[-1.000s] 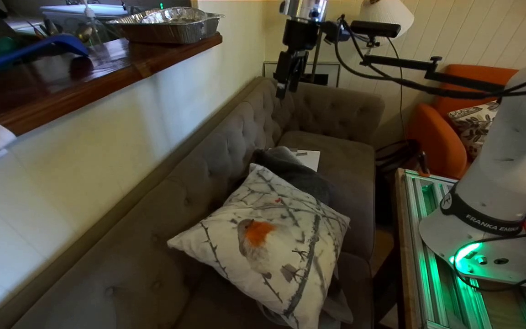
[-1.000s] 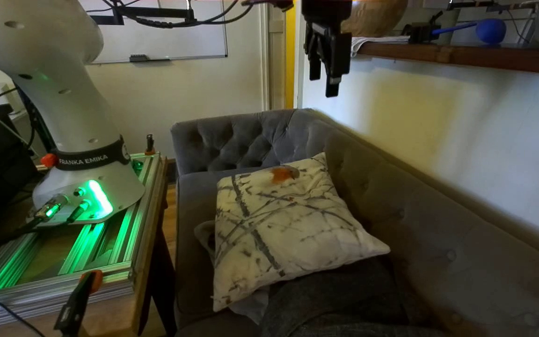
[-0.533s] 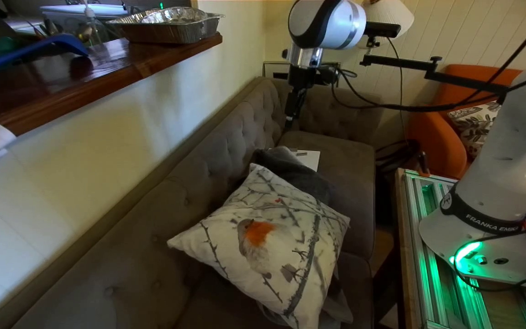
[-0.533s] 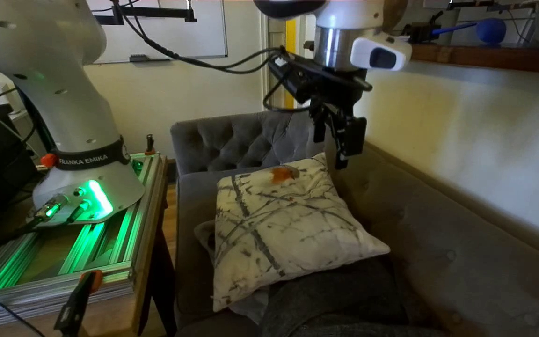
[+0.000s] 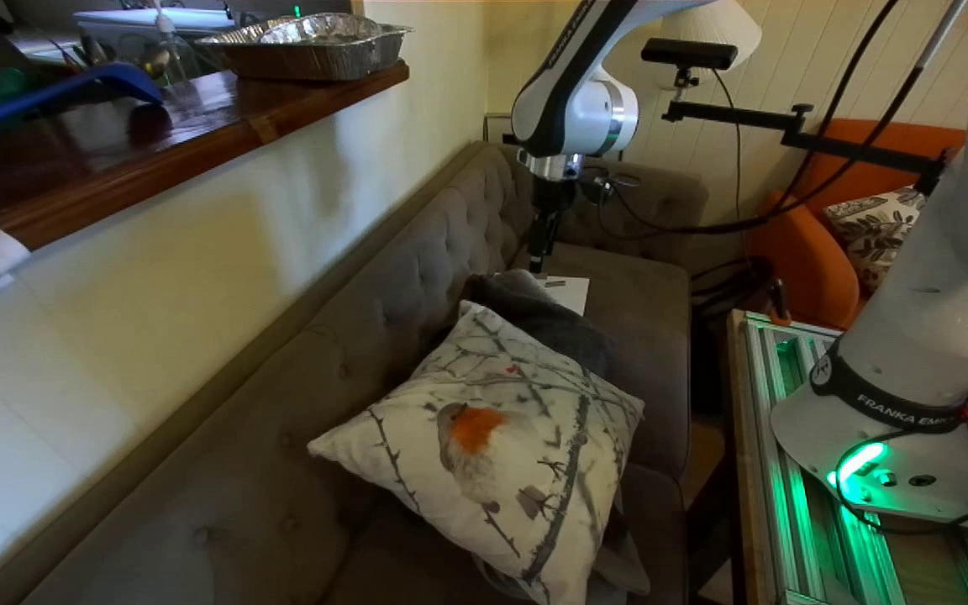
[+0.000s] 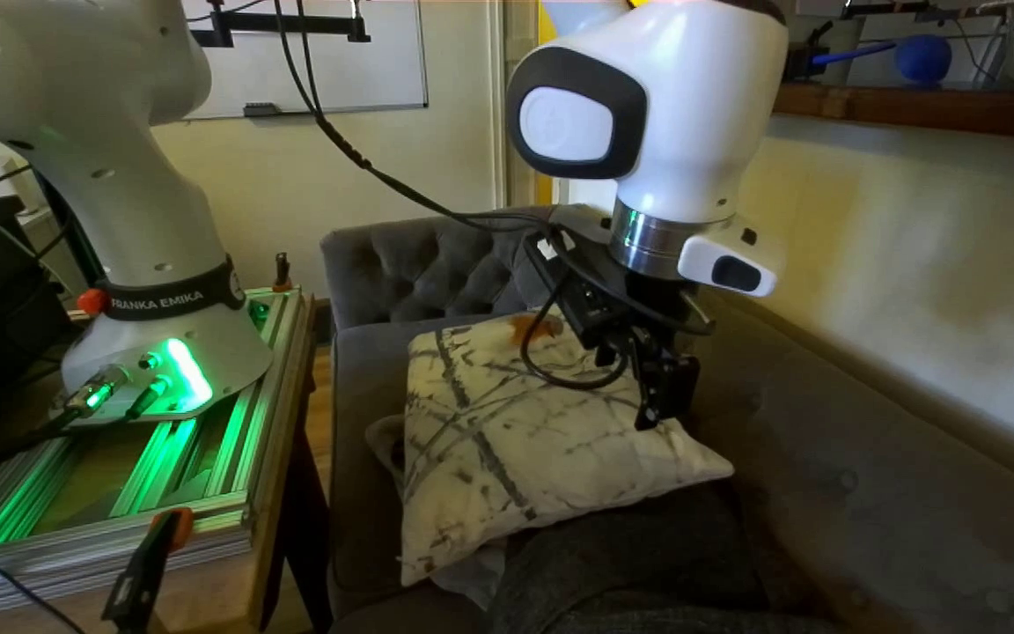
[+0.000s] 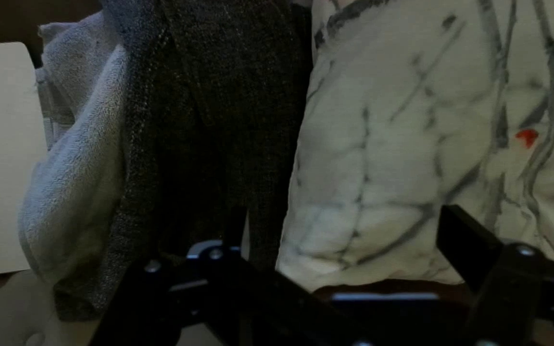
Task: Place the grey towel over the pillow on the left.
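The grey towel (image 5: 555, 328) lies bunched on the sofa against one side of the white pillow (image 5: 484, 445), which has a robin and branches. In the wrist view the towel (image 7: 200, 125) shows a dark face and a lighter folded edge at left, and the pillow (image 7: 392, 144) fills the right. The towel (image 6: 639, 563) and pillow (image 6: 542, 423) show in an exterior view too. My gripper (image 7: 346, 233) is open and empty, apart from both. One finger overlaps the towel, the other the pillow, in the picture. The gripper (image 6: 661, 401) points down in both exterior views (image 5: 538, 259).
A white board (image 5: 570, 292) lies on the sofa beside the towel. Pale cloth (image 5: 623, 559) sticks out from under the pillow. The tufted sofa back (image 5: 417, 277) runs along the wall under a wooden counter (image 5: 223, 126). The robot's table (image 5: 749, 470) stands before the sofa.
The arm has come down from high above the sofa, bringing the gripper lower, towards the towel and the near pillow edge. The towel and the pillow have not moved.
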